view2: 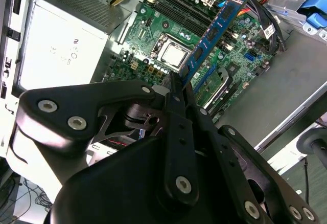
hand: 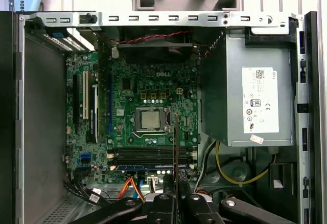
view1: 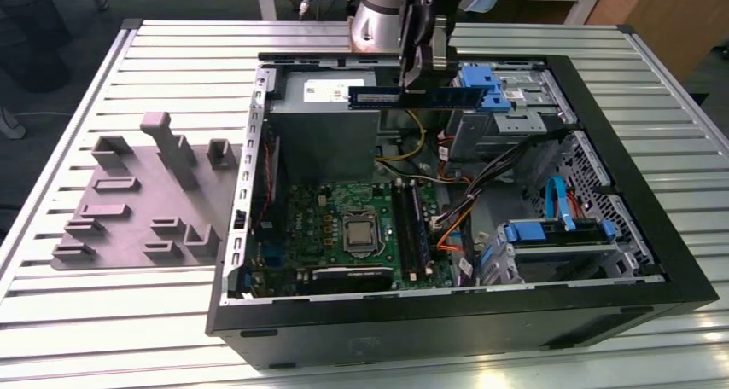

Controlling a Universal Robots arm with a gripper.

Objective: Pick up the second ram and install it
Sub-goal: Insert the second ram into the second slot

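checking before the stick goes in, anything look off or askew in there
Nothing stands out. The gripper holds the second ram roughly level above the open computer case, clear of the motherboard. No damage or spilled parts show.

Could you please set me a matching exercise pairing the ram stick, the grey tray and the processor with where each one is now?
Things:
1. second ram
2. grey tray
3. processor

Places:
A. on the table, at the exterior view's left of the case
B. in its socket on the motherboard
C. clamped in the tool, above the case

Pairs: 1-C, 2-A, 3-B.
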